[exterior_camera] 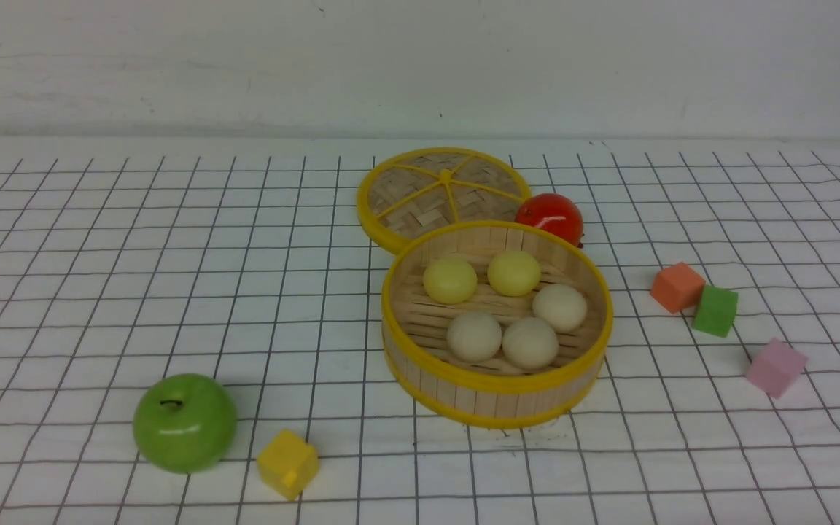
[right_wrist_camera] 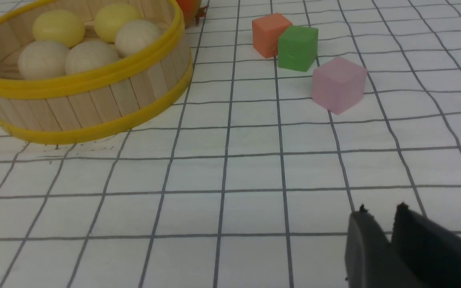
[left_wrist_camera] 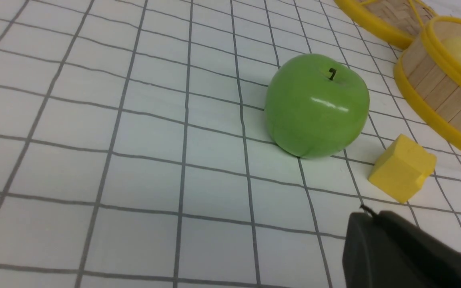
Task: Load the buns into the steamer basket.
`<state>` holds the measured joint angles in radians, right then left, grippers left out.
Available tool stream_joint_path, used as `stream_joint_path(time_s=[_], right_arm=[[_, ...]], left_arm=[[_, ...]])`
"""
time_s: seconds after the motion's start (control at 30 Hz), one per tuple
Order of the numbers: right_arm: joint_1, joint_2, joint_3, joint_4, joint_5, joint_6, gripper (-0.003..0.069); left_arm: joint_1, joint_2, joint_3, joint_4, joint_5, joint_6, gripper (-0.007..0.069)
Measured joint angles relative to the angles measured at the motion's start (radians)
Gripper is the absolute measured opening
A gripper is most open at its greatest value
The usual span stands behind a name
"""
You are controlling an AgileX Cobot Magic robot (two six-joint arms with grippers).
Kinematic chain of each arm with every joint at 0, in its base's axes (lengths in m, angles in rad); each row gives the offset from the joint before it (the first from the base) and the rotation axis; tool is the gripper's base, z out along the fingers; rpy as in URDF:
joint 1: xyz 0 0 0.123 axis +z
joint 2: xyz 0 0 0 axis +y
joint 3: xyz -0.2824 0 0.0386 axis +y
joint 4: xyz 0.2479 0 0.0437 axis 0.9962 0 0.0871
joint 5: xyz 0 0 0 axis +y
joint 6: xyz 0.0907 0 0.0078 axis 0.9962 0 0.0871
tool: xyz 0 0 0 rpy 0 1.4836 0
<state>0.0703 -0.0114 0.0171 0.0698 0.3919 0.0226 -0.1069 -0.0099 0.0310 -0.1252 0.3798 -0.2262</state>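
The steamer basket [exterior_camera: 493,386] stands mid-table, a round bamboo tub with yellow rims. Several buns lie inside it: two pale yellow ones [exterior_camera: 450,280] [exterior_camera: 513,273] at the back and three cream-white ones [exterior_camera: 559,307] [exterior_camera: 474,336] [exterior_camera: 529,343] nearer the front. Neither arm shows in the front view. My left gripper [left_wrist_camera: 368,212] is shut and empty, low over the cloth near the yellow cube [left_wrist_camera: 402,168]. My right gripper [right_wrist_camera: 381,209] has a narrow gap between its fingertips with nothing in it, well short of the basket [right_wrist_camera: 94,108].
A green apple [exterior_camera: 185,423] and the yellow cube [exterior_camera: 288,463] sit front left. The woven lid [exterior_camera: 443,195] and a red tomato-like ball [exterior_camera: 550,216] lie behind the basket. Orange [exterior_camera: 677,287], green [exterior_camera: 715,310] and pink [exterior_camera: 776,367] cubes sit to the right.
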Motion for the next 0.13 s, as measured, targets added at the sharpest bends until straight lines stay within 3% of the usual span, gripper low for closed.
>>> stream_joint_path(time_s=[0.13], right_arm=[[0.000, 0.000, 0.000, 0.000, 0.000, 0.000, 0.0113]], left_arm=[[0.000, 0.000, 0.000, 0.000, 0.000, 0.000, 0.0001]])
